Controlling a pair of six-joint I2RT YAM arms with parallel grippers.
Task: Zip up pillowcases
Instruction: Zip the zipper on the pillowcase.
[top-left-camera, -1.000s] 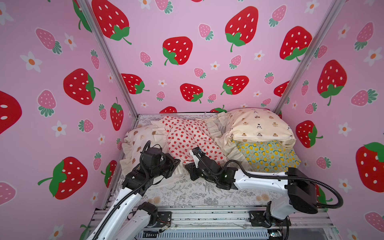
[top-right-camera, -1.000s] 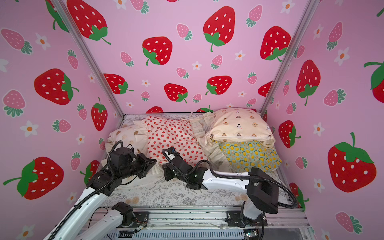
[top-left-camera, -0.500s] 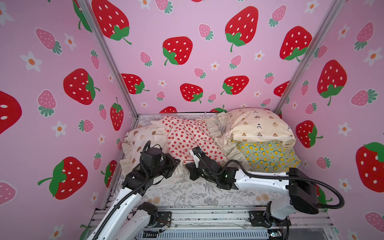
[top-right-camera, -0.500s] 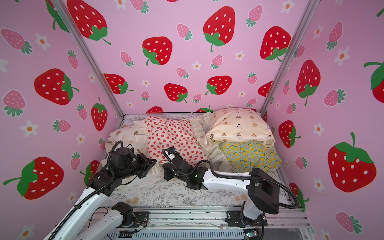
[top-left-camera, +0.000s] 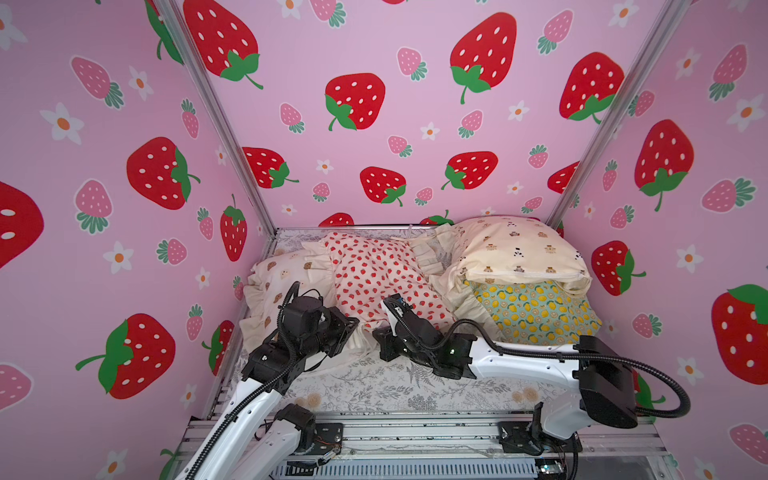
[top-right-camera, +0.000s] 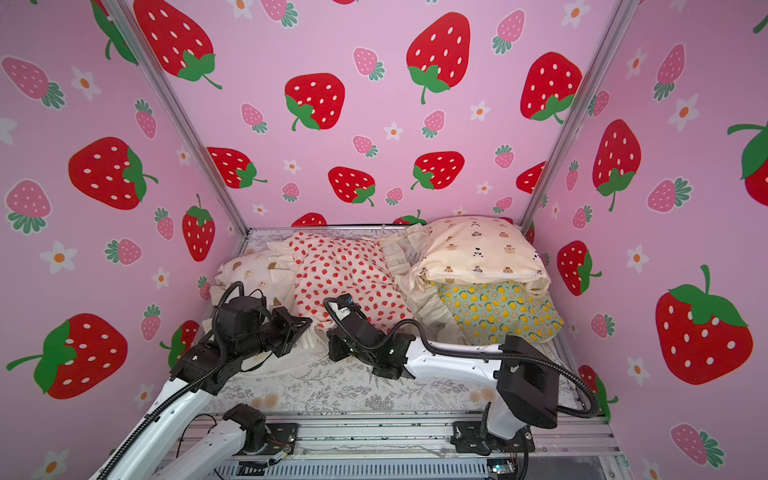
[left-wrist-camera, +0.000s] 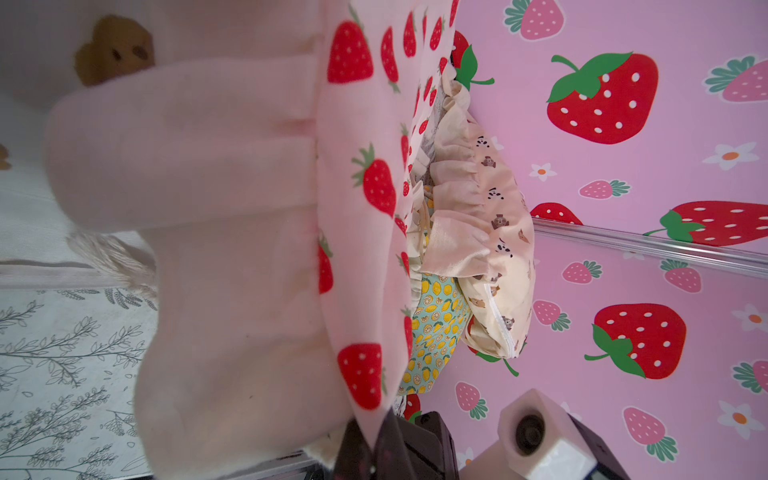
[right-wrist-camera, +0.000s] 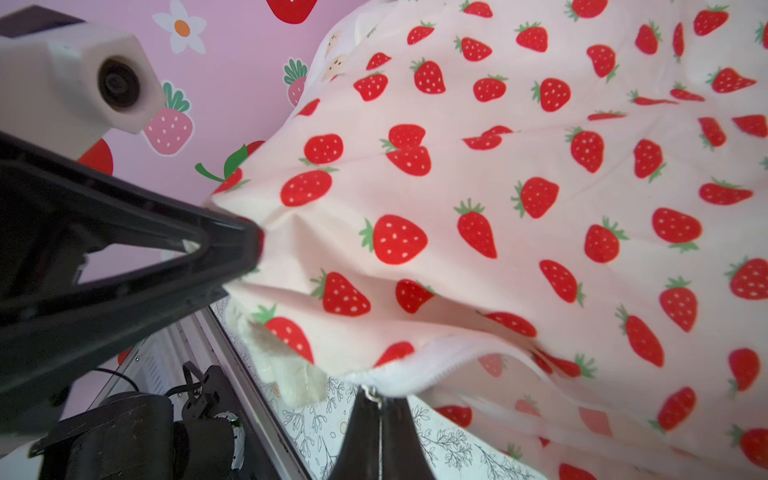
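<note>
The fern-print sheet (top-left-camera: 374, 390) lies spread beneath the strawberry pillowcase (top-left-camera: 374, 274). To the right of that pillowcase, the cream bear pillowcase (top-left-camera: 515, 253) is stacked on the lemon pillowcase (top-left-camera: 536, 307). At its left, partly under it, sits the brown-bear-face pillowcase (top-left-camera: 274, 282). The left claw (right-wrist-camera: 251, 245) is clamped on its near corner fabric. The right claw (right-wrist-camera: 379, 403) pinches the zipper pull (right-wrist-camera: 370, 390) on its near edge.

White glossy links on left arm (top-left-camera: 253, 409) and right arm (top-left-camera: 528, 365), joined by matt black motor housings, black corrugated cable (top-left-camera: 683, 398) looped alongside, left gripper (right-wrist-camera: 254, 245) formed of black triangular open-frame jaws, white faceted camera housing (right-wrist-camera: 95, 75) fitted with a round lens.
</note>
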